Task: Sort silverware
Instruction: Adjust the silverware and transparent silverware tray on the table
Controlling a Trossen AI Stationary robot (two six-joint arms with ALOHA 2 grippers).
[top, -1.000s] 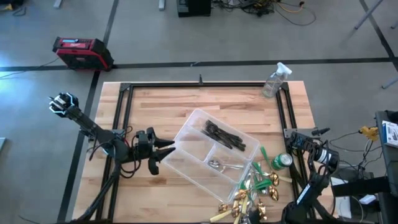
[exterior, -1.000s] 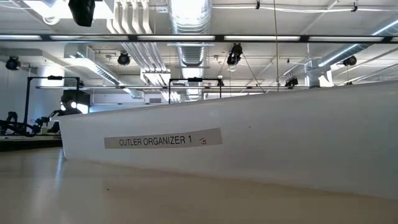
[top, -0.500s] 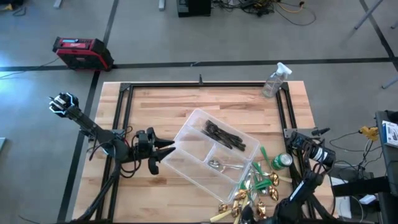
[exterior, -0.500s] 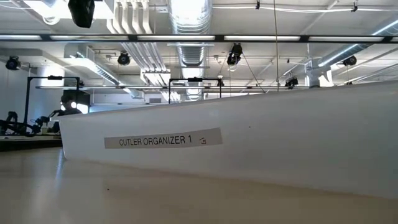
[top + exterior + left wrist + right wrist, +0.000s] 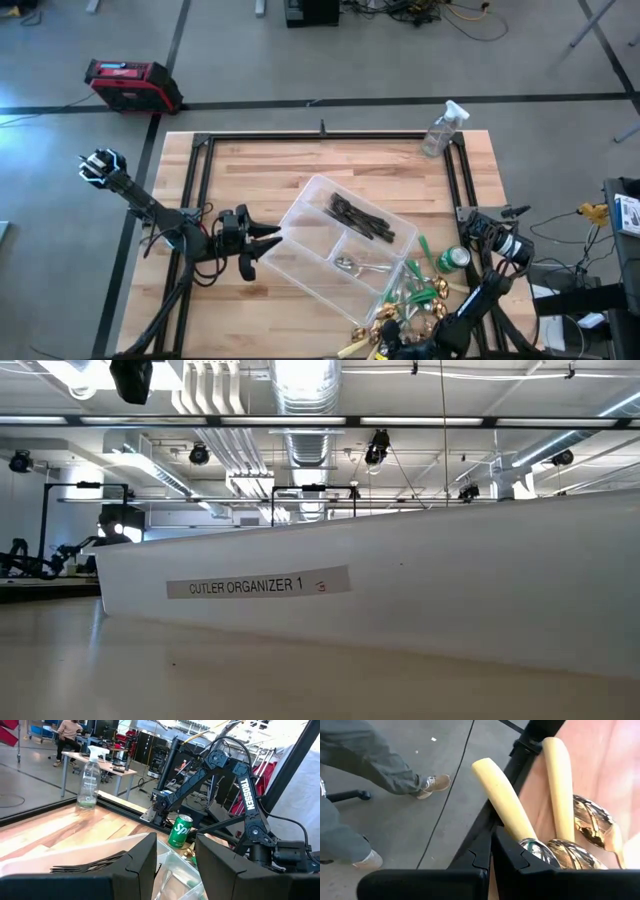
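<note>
Sorting partly done: dark forks (image 5: 362, 219) in one organizer (image 5: 300, 215) compartment, silver spoon (image 5: 347, 265) in another. Remaining: gold spoons (image 5: 388, 318) and cream-handled knives (image 5: 506, 805) heaped at counter (image 5: 260, 170) edge. Right gripper (image 5: 491, 851) closed above heap, gripping nothing. Left gripper (image 5: 174, 865) part-open beside organizer, empty.

Grey concrete floor (image 5: 300, 60) — red toolbox (image 5: 132, 84), ceiling ducts (image 5: 305, 400).

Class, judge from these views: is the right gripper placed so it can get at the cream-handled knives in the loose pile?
Probably yes. The right gripper, shut, hangs right over the cream-handled knives at the table's near edge; nothing lies between, but it must open first.
</note>
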